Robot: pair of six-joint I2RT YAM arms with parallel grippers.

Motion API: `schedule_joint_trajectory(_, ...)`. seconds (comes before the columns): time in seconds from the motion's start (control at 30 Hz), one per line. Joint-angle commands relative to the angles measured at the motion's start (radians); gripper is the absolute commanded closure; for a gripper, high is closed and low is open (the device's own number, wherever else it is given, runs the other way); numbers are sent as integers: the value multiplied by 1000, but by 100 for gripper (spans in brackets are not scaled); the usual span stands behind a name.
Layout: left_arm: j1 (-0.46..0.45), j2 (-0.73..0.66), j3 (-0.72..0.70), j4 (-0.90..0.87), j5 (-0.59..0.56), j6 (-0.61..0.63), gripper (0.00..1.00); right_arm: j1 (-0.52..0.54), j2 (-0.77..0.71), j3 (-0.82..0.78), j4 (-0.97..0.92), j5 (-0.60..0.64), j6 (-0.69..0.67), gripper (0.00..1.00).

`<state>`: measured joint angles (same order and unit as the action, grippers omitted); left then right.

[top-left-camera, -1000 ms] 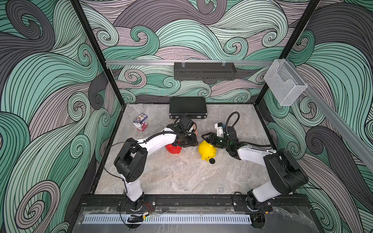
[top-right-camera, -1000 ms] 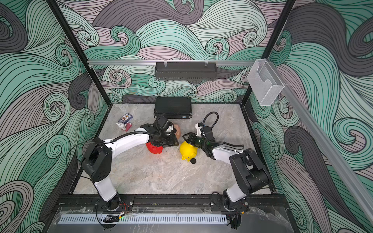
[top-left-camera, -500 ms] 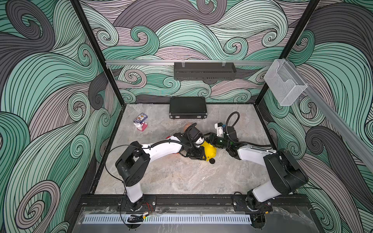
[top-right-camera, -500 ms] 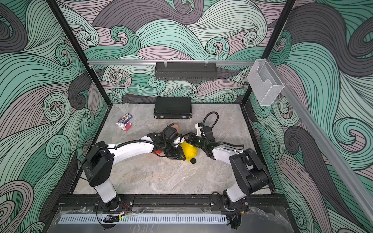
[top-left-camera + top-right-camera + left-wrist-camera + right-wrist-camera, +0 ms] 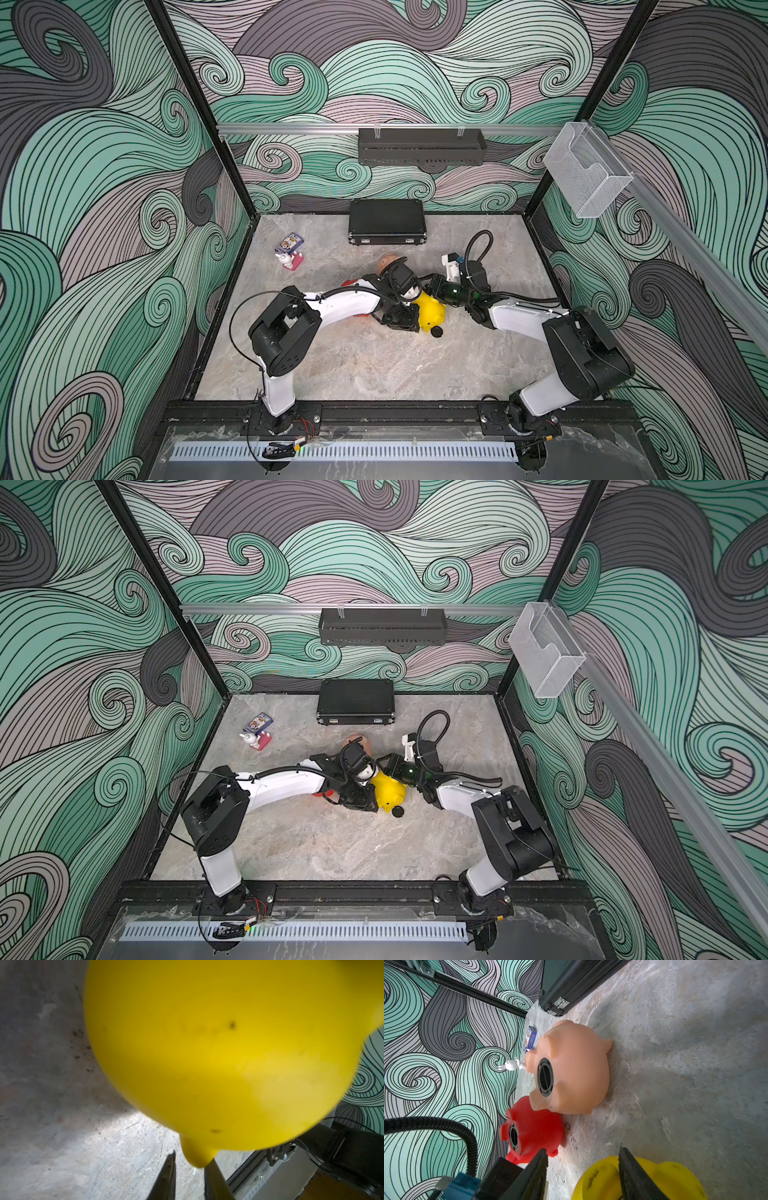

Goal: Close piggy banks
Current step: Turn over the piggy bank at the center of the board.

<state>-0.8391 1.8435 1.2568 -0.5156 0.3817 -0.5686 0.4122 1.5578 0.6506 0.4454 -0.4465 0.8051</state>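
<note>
The yellow piggy bank [image 5: 432,313] [image 5: 390,791] lies tilted at mid table between both arms, and it fills the left wrist view [image 5: 228,1053]. My left gripper [image 5: 409,322] [image 5: 192,1157] is at its left side, fingers narrow around a small yellow nub of the pig. My right gripper [image 5: 430,286] [image 5: 582,1149] stands open at the pig's far side. One finger [image 5: 633,1174] rests on the yellow body [image 5: 664,1180], and floor shows beside the other. A loose black plug [image 5: 436,331] [image 5: 398,811] lies just in front. The red piggy bank [image 5: 535,1130] and the peach one [image 5: 575,1068] lie on their sides, dark belly rounds showing.
A black case [image 5: 386,222] [image 5: 581,980] lies against the back wall. A small card box [image 5: 289,242] and a white rabbit figurine [image 5: 286,261] sit at the back left. My left arm covers most of the red pig [image 5: 349,283] in both top views.
My left arm has swung right, from over the red pig to the yellow pig, and its jaws have narrowed there. The right arm has stayed put.
</note>
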Motion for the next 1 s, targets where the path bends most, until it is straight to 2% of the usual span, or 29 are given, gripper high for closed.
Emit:
schedule_joint_trajectory(0.0,1,32,47,-29,-54,25,78,5,-12,9,-9,-16,10,45)
schedule_joint_trajectory(0.17,4,58,51,-26,-77,29,84,6,-18,14,-16,-37,34,46)
schedule_joint_trajectory(0.37,6,74,36,0,-71,44,87,6,-35,10,-37,-49,46,47)
schedule_joint_trajectory(0.97,11,89,14,36,-135,72,86,7,-40,27,-124,-83,165,50)
